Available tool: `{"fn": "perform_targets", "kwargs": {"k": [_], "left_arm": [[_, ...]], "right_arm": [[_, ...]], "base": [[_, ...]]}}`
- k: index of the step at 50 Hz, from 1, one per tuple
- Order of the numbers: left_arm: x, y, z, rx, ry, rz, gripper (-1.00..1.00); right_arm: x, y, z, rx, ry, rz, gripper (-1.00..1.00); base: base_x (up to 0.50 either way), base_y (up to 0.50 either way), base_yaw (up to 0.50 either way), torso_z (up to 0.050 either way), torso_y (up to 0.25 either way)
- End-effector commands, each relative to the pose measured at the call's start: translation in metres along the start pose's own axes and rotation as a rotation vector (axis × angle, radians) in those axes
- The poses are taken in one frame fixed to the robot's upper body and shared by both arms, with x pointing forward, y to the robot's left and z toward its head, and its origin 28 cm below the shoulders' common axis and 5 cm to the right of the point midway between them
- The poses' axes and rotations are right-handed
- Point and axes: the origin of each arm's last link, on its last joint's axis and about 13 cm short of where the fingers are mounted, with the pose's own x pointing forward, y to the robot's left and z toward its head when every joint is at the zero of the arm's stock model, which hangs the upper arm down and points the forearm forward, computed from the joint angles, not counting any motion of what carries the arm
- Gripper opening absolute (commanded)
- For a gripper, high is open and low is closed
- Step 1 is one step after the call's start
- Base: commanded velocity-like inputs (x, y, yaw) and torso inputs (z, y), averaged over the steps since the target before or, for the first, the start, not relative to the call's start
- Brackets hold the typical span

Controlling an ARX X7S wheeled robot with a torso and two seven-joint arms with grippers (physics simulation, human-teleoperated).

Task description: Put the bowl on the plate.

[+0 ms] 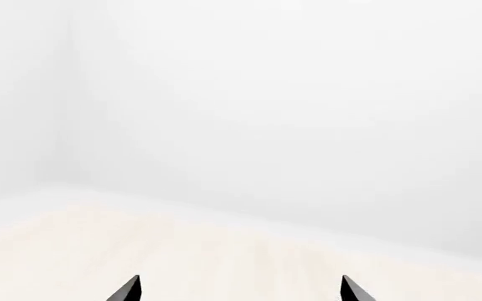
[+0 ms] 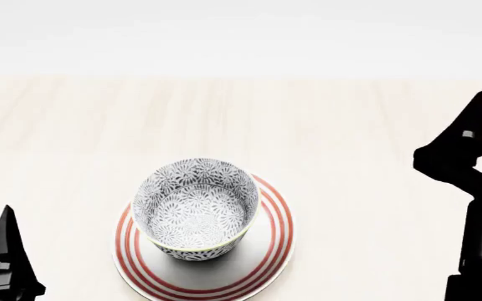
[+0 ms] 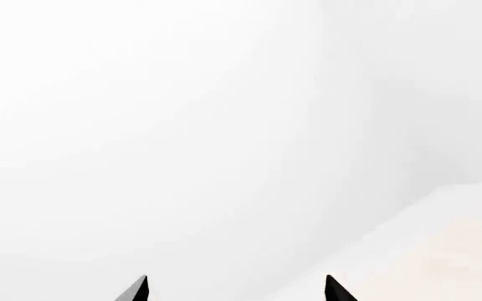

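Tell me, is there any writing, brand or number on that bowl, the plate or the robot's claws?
None: no view shows any readable text.
The bowl carries only a grey-blue floral pattern.
The plate has only red rings.
The left gripper and right gripper are plain black, with no marks.
The table is bare pale wood.

No readable text, labels or numbers anywhere.
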Motion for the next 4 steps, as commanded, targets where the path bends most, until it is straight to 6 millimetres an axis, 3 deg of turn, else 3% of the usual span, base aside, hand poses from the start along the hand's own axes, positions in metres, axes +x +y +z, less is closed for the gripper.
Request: {"fn": "perform_targets", "kwargs": {"k": [1,4], "left_arm": [[-0.007,0.003,0.022,0.041,-0.107,0.005,1.0],[-0.011,0.005,0.035,0.043,-0.145,-0.003,1.0]], "right_arm": [[-0.047,0.016,0.042,-0.172,-0.079,0.127,1.0],[-0.065,0.021,0.053,-0.177,-0.107,0.159,1.0]], "base": [[0.0,0.0,0.0,0.0,0.0],[0.0,0.0,0.0,0.0,0.0]]}}
